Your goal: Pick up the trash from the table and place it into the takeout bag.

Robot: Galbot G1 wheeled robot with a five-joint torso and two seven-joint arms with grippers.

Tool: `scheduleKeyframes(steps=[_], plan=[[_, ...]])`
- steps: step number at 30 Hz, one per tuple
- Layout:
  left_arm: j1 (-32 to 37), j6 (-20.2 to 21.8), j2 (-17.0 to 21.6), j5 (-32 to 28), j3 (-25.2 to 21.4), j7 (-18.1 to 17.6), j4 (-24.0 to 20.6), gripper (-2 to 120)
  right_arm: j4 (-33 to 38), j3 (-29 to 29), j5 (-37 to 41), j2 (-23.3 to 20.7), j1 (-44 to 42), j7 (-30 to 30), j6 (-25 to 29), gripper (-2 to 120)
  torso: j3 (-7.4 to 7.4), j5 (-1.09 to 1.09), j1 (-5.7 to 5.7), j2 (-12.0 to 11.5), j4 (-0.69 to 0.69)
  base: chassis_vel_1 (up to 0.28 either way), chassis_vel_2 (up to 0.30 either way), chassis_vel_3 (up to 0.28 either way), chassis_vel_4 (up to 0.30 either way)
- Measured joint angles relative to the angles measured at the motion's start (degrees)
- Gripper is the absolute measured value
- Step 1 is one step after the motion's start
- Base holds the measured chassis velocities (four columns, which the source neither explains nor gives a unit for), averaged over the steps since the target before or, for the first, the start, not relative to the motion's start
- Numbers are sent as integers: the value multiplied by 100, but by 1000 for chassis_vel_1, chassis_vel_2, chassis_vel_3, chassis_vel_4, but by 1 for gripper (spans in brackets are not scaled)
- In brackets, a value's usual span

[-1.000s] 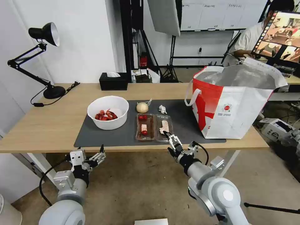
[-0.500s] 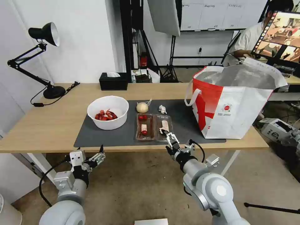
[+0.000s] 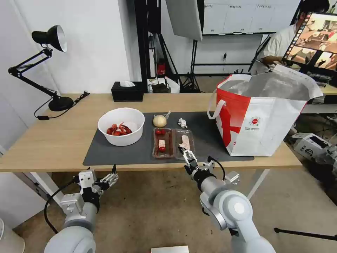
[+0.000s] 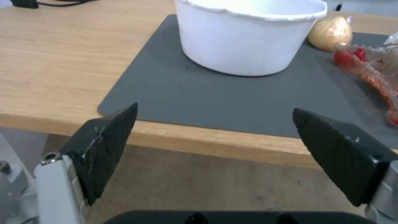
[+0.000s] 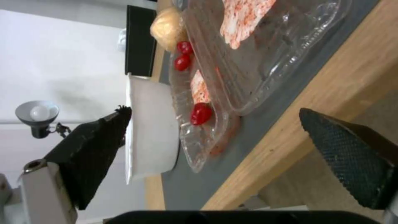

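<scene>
Your right gripper (image 3: pixel 187 157) has slid a little to the left and closer to the table (image 3: pixel 52 137) since a moment ago, and now its tips sit at the near edge of the right clear tray (image 3: pixel 184 138). Its fingers are spread wide, with nothing between them. In the right wrist view that tray (image 5: pixel 265 46) holds a pale piece with red specks. The left clear tray (image 3: pixel 162 142) lies touching it and holds small red round bits and another pale piece. The white bowl (image 3: pixel 121 125) stands on the grey mat (image 3: pixel 210 137) with red shell scraps inside. Behind the trays you can see the beige ball (image 3: pixel 159 121) and the small white wrapper (image 3: pixel 182 122), which looks crumpled, though it is hard to make out. The takeout bag (image 3: pixel 261 123) stands open at the right end of the table, its silver lining showing. Your left gripper (image 3: pixel 109 175) waits just off the table's front edge, fingers wide apart and holding nothing.
</scene>
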Motion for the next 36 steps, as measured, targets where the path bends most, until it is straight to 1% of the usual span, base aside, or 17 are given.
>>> scheduleKeyframes(steps=[5, 25, 36], plan=[[-22, 0, -4, -5, 4, 1, 24, 100, -71, -19, -23, 18, 76, -48, 79, 100, 0, 0, 0, 0, 0, 0, 0, 0, 0], [-30, -9, 10, -59, -15, 1, 8, 100, -230, -80, -23, 27, 232, -129, 81, 100, 0, 0, 0, 0, 0, 0, 0, 0, 0], [21, -17, 6, -85, -29, 3, 16, 100, -306, -129, -53, 102, 237, -168, 68, 100, 0, 0, 0, 0, 0, 0, 0, 0, 0]])
